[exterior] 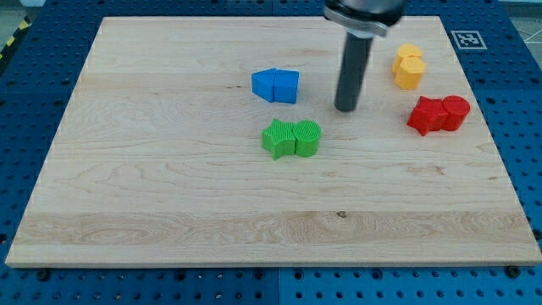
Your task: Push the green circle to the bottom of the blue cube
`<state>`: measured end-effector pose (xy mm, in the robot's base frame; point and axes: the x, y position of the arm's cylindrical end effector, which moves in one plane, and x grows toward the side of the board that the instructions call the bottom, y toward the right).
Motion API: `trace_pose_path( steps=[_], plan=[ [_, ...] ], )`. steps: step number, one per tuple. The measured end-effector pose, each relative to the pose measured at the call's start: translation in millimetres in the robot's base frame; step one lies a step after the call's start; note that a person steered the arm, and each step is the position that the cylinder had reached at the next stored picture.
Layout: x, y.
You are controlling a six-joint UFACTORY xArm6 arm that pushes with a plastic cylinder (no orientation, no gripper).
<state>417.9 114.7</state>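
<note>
The bench [169,212] is a pale wooden board filling most of the view, lying on a blue perforated surface [25,85]. A black-and-white marker tag [467,39] sits just off the bench's top right corner.

The rod [351,72] comes down from the top edge, right of centre, dark and upright. My tip [345,109] rests on the wood, touching no block. There is no gripper on this arm, so nothing is held.

The blue pair [276,85] lies left of my tip, near the middle of the bench's upper half: the blue cube with a second blue block touching it. I cannot tell the second one's shape.

The green pair lies below the blue one and down-left of my tip: a green star [277,139] on the left, touching the green circle [307,138] on its right. The circle sits slightly right of the blue cube, apart from it.

The red pair [439,113] lies near the right edge, right of my tip.

The yellow pair [408,67] lies above the red, near the top right corner.
</note>
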Motion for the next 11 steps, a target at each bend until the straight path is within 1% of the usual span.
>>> trace_pose_path(
  steps=[1, 2, 3, 4, 6, 9, 10, 11],
  plan=[
    [41, 3],
    [68, 3],
    [89, -9],
    [98, -28],
    [85, -50],
    [23, -94],
    [11, -97],
    [24, -79]
  ],
)
